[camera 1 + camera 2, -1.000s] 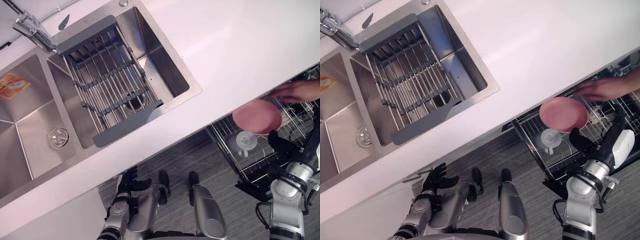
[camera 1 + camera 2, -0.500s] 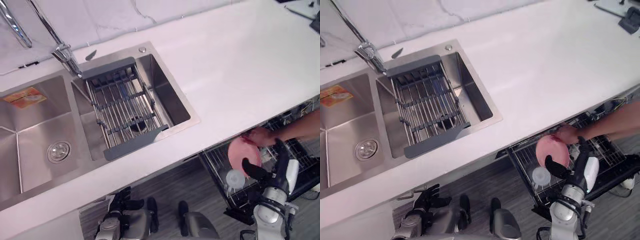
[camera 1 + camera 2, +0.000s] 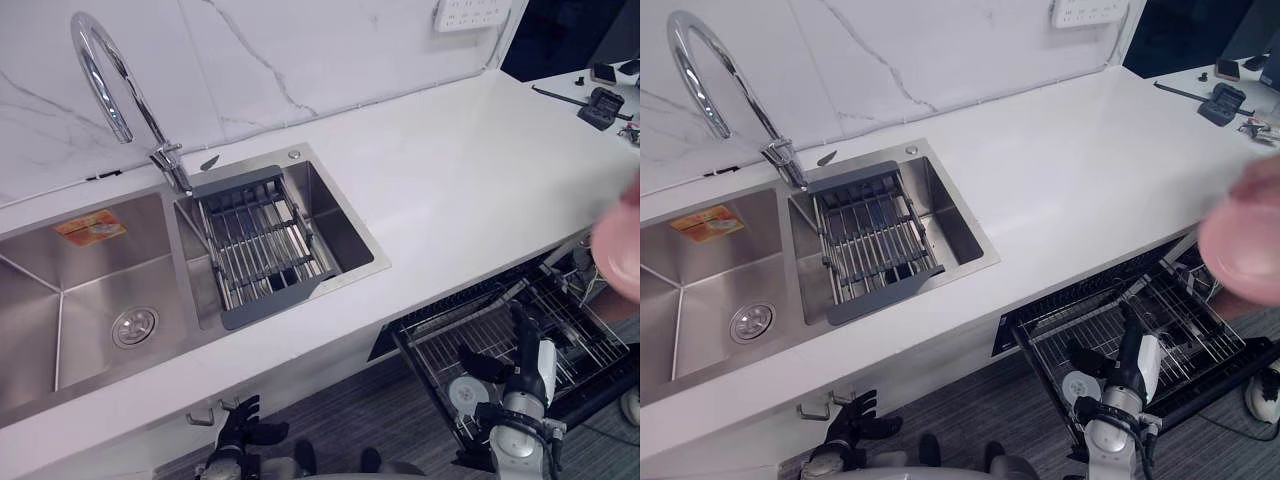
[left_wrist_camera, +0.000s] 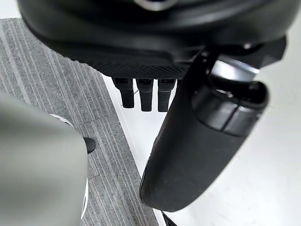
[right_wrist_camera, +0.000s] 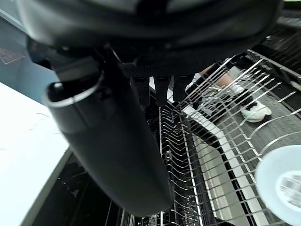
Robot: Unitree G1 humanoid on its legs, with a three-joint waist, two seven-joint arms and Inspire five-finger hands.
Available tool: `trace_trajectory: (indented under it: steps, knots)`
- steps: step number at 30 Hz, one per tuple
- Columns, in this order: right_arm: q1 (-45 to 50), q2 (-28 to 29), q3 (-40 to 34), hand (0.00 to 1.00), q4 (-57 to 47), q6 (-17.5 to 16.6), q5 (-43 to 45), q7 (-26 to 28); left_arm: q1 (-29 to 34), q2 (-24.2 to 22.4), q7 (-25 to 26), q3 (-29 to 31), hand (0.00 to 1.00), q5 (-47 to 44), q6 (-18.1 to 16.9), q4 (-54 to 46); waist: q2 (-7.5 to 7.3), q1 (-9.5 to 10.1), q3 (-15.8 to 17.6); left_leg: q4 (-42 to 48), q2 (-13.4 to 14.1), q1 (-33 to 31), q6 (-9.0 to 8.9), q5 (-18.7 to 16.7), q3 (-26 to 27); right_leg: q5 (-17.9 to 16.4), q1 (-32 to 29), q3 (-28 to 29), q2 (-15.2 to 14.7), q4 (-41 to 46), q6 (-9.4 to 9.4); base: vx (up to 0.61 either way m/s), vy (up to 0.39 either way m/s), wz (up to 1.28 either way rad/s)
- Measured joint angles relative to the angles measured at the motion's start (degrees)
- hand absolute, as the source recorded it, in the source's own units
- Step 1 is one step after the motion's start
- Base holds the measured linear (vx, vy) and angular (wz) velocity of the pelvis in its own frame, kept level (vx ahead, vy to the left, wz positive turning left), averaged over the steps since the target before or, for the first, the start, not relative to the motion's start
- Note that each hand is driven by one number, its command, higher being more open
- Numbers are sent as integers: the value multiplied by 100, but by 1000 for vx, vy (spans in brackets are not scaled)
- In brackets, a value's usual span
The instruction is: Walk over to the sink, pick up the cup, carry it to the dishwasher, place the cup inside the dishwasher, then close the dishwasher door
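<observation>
Since half a second earlier the camera had lifted, so the whole scene sat differently. The tall curved tap point(image 3: 100, 70) and the marble wall now showed at the upper left. The double sink point(image 3: 60, 290) lay below the tap, with a wire drying rack point(image 3: 262, 245) across its right-hand basin, and the white counter point(image 3: 470, 190) ran toward the right. The pink dish that a person had held over the dishwasher was gone from there. A pink shape point(image 3: 1245, 240) at the right edge of the frame could have been that dish or the person's hand; it was too blurred to tell. At the lower right the dishwasher's wire basket point(image 3: 575, 335) stood pulled out over the open door point(image 3: 1220, 378). The right hand point(image 3: 1122, 372) rose just above the basket, its fingers straight and its thumb spread wide, holding nothing. Its wrist view showed the same, with straight fingers over bare wire. Just beside the thumb a small round white thing, most likely the cup point(image 3: 1076, 386), lay in the basket, apart from the hand. The left hand point(image 3: 852, 420) hung at the lower left below the counter edge, its fingers loosely spread and empty. Placing the cup looked finished, which left closing the dishwasher as the step in hand. The next move probably called for pushing the basket fully in, then getting a hand under the door's edge and swinging it up, once the person was clear.
</observation>
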Motion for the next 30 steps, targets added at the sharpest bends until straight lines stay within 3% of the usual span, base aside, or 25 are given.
trace_trajectory:
  steps: [18, 30]
  knots:
    - [29, 2, -40, 90, -71, 0, -76, -28, 36, -38, 23, 87, 90, 86, 16, 104, 26, -44, -156, -166, -25, 159, -3, 83, -128, 73, 232, -118, 7, -235, -11, 4, -4, 3]
    - [86, 21, -66, 90, -1569, -33, -498, -138, 53, -31, 63, -41, 90, 205, -76, 124, 45, -90, -175, -288, -82, 258, 25, 165, -377, 52, 361, -309, -24, -244, -30, 3, -2, 8]
